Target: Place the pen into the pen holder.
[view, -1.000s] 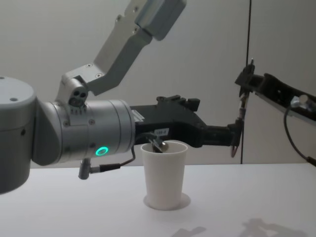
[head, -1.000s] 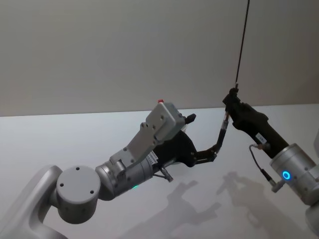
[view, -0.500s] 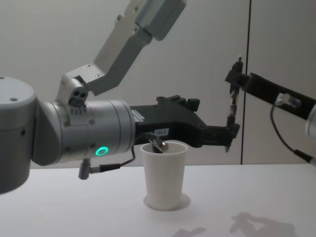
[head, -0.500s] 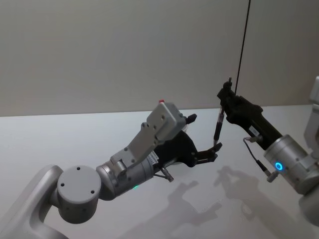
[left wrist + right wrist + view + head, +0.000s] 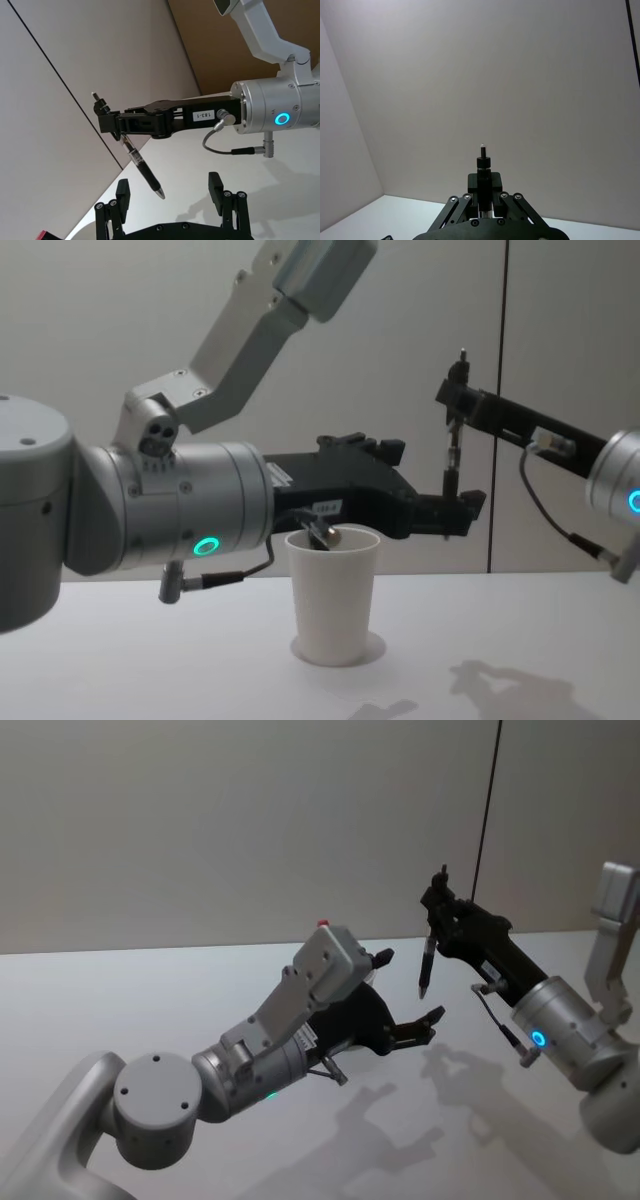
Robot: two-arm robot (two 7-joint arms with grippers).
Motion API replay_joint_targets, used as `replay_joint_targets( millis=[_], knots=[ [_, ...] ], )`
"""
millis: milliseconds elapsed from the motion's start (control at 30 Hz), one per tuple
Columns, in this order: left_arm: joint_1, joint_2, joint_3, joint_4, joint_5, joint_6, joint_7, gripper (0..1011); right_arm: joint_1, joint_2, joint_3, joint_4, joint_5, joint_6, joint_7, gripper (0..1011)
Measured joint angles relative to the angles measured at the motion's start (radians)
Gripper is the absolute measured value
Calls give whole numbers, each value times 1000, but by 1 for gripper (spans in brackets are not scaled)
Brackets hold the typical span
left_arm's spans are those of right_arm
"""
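two grippers meet in mid-air over the white tabletop (image 5: 500, 640). the chest view gives the pen holder (image 5: 334, 592), a white paper cup standing behind the left gripper, hidden from the head view by the left arm. in front of and above the cup, the left gripper (image 5: 463, 513) reaches forward, its fingers (image 5: 123, 194) spread apart and holding nothing. just beyond, the right gripper (image 5: 436, 916) has its fingers closed on the upper end of the pen (image 5: 426, 964), which hangs tip down above the left fingers, clear of them.
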Motion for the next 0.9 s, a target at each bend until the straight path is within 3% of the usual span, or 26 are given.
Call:
replay_joint_targets(
  millis=[467, 900],
  knots=[
    [0, 0, 0, 0, 0, 0, 0, 1000, 79, -25, -18, 138, -46, -121, 29, 151],
    [0, 0, 0, 0, 0, 0, 0, 1000, 154, -52, -32, 275, -57, -224, 61, 151]
  ],
)
